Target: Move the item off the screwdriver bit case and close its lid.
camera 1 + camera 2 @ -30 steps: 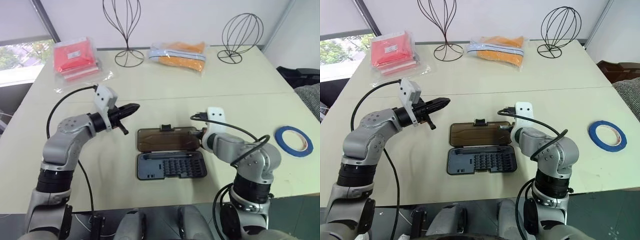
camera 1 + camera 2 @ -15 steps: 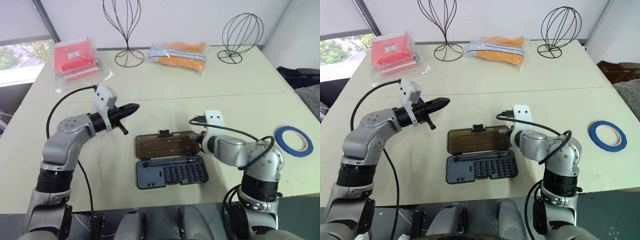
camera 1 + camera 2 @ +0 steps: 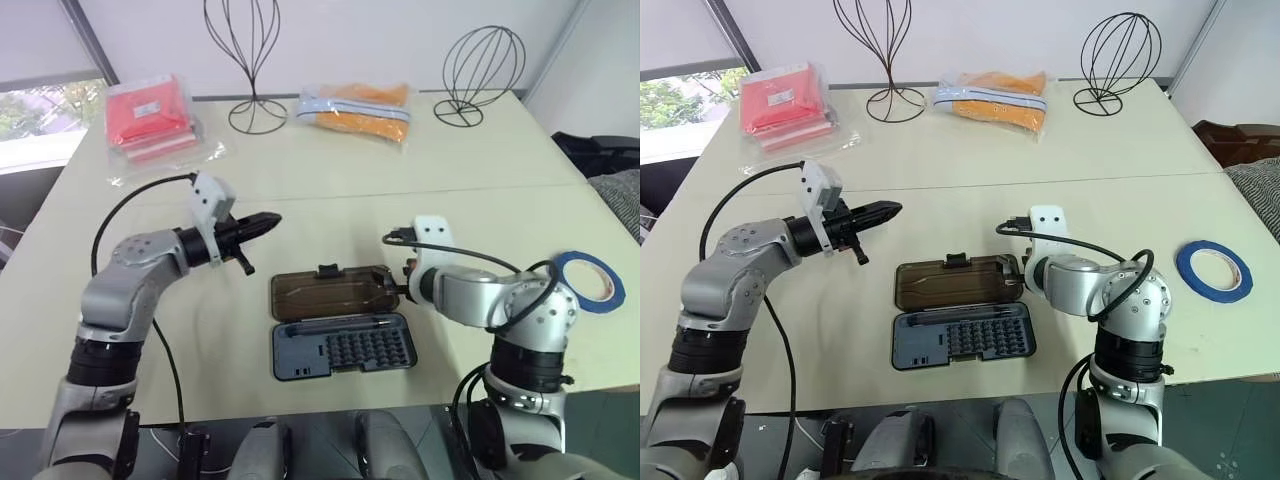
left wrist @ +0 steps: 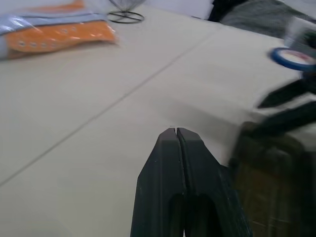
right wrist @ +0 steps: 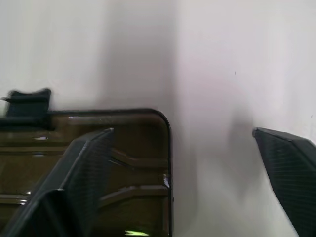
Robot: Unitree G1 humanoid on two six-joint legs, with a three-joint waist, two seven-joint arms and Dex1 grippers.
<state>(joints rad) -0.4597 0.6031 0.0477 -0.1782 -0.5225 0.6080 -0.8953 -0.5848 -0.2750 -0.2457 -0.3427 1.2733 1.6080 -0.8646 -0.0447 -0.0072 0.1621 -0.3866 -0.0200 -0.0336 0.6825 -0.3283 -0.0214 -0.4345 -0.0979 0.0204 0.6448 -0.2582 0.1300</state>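
Lying open, bit case (image 3: 343,343), no legible labels, tape (image 3: 589,281) apart

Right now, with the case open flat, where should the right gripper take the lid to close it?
By the lid's far edge near the black latch tab, coming from the far side: it lies flat, hinged along the bit tray, so that edge swings freest. The right gripper is open at its corner.

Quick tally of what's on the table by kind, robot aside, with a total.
Wire stands: 2
Plastic packets: 2, red and orange
Bit case: 1, open, lid laid flat
Tape roll: 1, blue, on the table apart from the case
Total: 6
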